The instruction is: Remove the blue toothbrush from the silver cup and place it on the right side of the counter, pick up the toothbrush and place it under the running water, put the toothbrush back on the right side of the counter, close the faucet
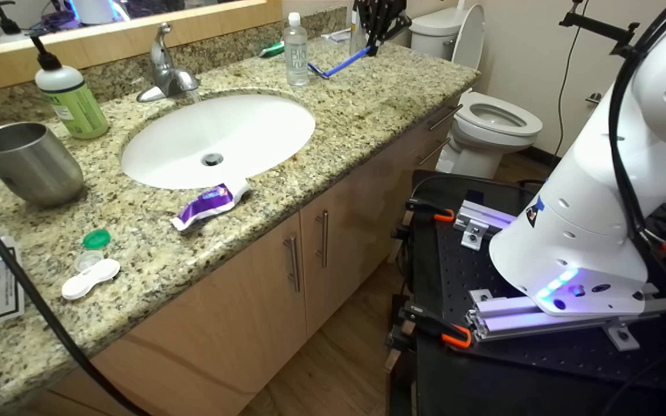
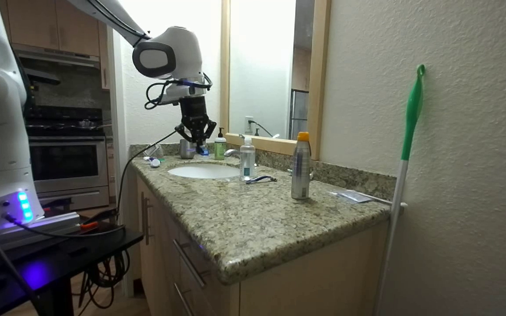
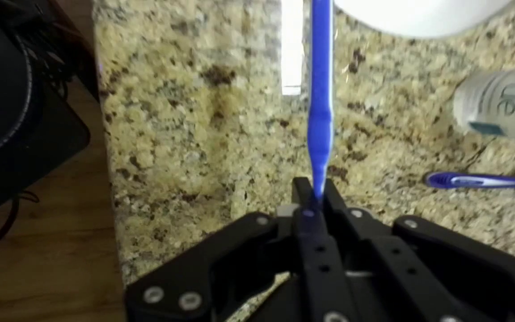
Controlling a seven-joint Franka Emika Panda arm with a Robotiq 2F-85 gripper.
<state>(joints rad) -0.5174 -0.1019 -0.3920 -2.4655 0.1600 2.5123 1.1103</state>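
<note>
My gripper (image 1: 372, 48) is shut on one end of the blue toothbrush (image 1: 347, 60), above the counter (image 1: 362, 95) beyond the sink's end. In the wrist view, the toothbrush (image 3: 320, 89) runs straight out from the fingertips (image 3: 318, 190) past the top edge, so its far end is out of view. The gripper also shows in an exterior view (image 2: 199, 147), with a bit of blue at its tips. The silver cup (image 1: 32, 164) stands upright at the near left. The faucet (image 1: 165, 69) arches over the sink basin (image 1: 258, 133), with a faint stream seeming to fall from its spout.
A clear bottle (image 2: 247, 160) and a blue razor (image 2: 261, 179) are near the sink. A spray can (image 2: 301, 169) stands farther along. A green soap bottle (image 1: 73, 101), a purple-and-white tube (image 1: 208, 205) and a contact lens case (image 1: 90, 278) are on the counter.
</note>
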